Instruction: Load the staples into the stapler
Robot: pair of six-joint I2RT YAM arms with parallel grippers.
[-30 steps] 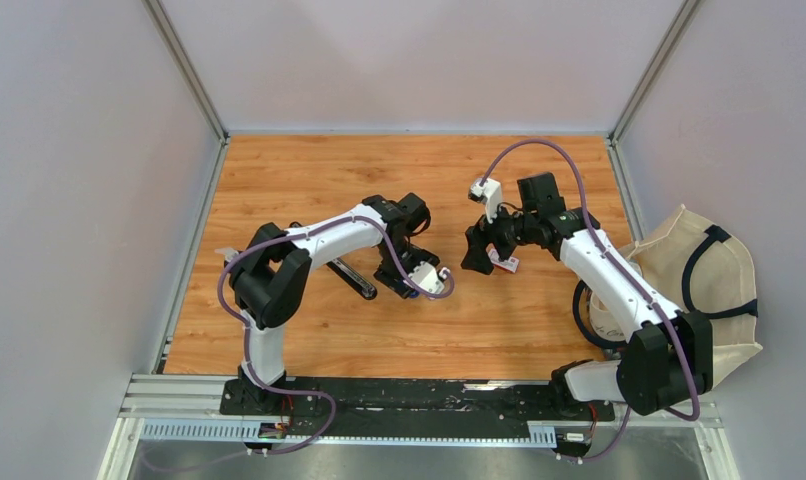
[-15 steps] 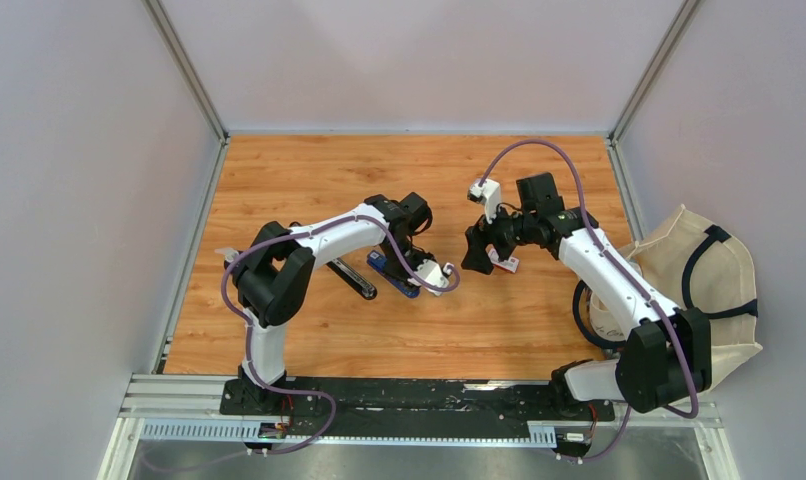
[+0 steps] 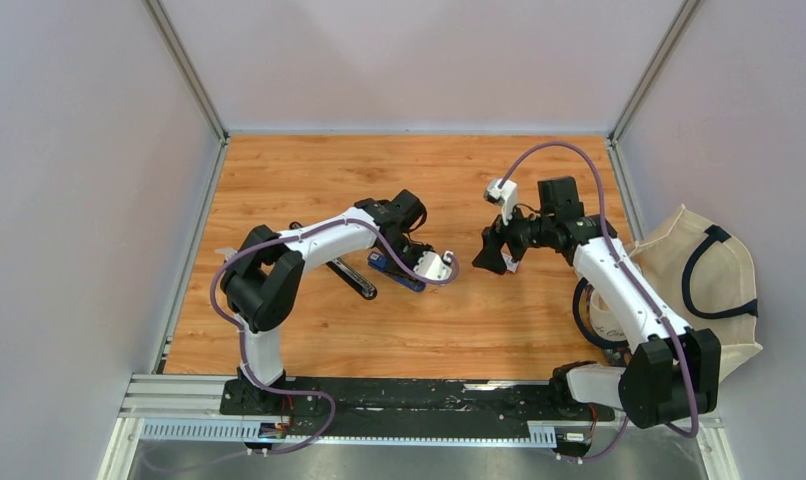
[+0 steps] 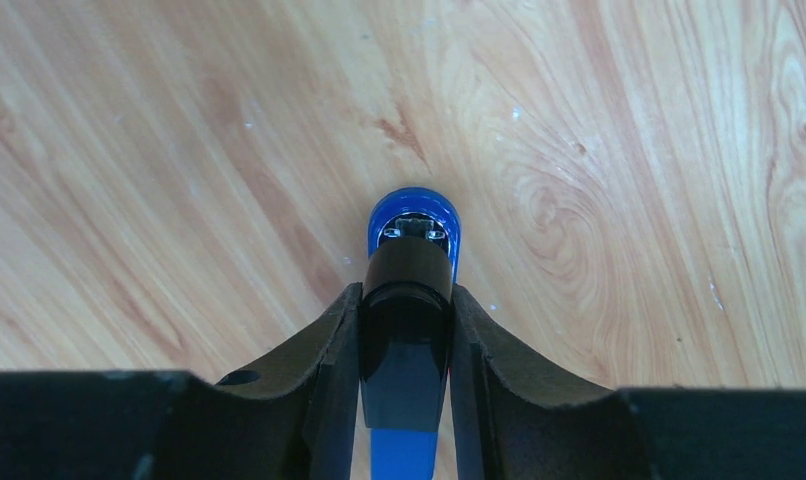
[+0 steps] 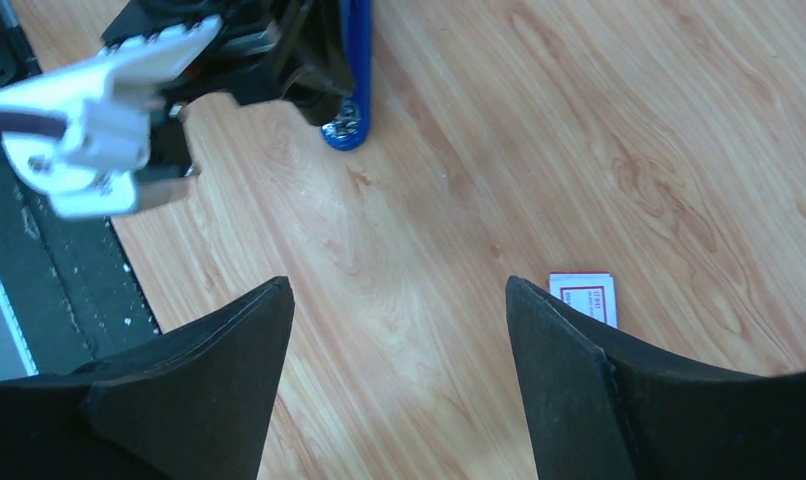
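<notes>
The stapler (image 3: 397, 272), blue with a black top, lies flat on the wooden table left of centre. My left gripper (image 3: 407, 258) is shut on it. In the left wrist view both fingers (image 4: 339, 340) press the black body (image 4: 409, 300), and the blue nose (image 4: 414, 212) sticks out ahead. My right gripper (image 3: 493, 254) hangs open over bare wood, nothing between its fingers (image 5: 234, 340). A tiny white box with a red label (image 5: 585, 294) lies just beside its right finger. The staples themselves are hidden.
A black bar-shaped object (image 3: 350, 279) lies on the table left of the stapler. A beige cloth bag (image 3: 699, 270) with dark straps sits off the table's right edge, by the right arm. Grey walls enclose the table on three sides.
My left gripper has closed onto the stapler and its wrist has turned, uncovering the blue body. The right gripper has drifted a little to the right, still open.
</notes>
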